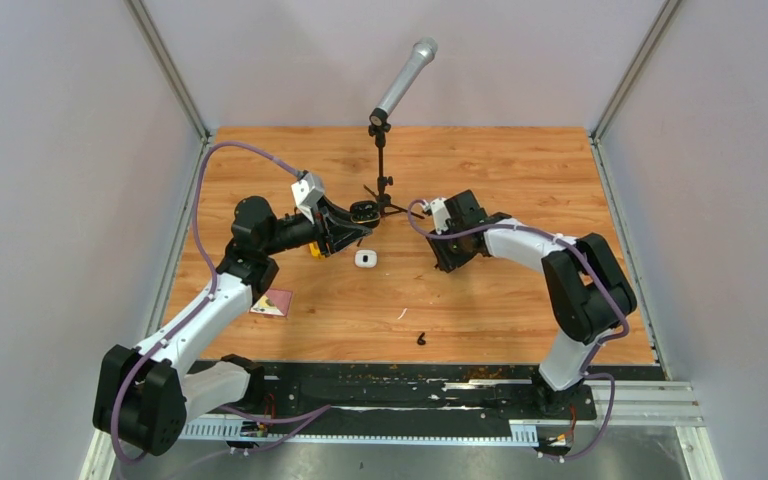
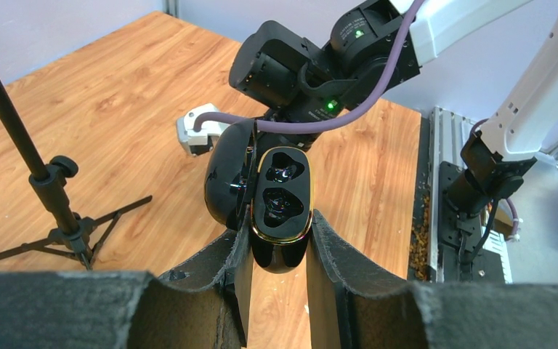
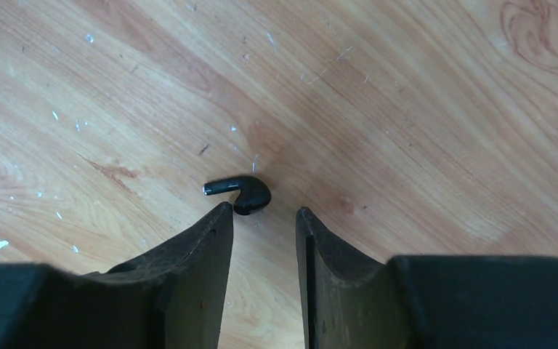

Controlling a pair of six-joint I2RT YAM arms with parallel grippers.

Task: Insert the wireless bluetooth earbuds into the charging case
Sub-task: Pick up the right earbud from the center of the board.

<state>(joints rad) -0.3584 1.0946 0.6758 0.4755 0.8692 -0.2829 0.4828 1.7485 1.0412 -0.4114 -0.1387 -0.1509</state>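
Black short-stemmed earbud (image 3: 240,193) lies on its side on the scratched light wooden table (image 3: 421,109), stem pointing away from its rounded body. It sits just past the tip of one finger of the right gripper (image 3: 261,214), whose jaws are spread with only bare wood between them. Whether that finger touches the earbud cannot be told.

A second black earbud (image 1: 421,338) lies well apart from it, toward the near edge of the table.

The glossy black charging case with a gold rim (image 2: 280,211) is off the table, pinched at its lower part between the padded fingers of the left gripper (image 2: 280,229). Its lid (image 2: 227,174) is swung open to one side, and both moulded wells face the wrist camera with no earbud in them.

On the table between the two grippers sits a small rounded white case (image 1: 364,259).

Behind it stands a grey microphone (image 1: 407,72) on a black tripod stand. A small pink card (image 1: 272,302) lies beside the left arm.
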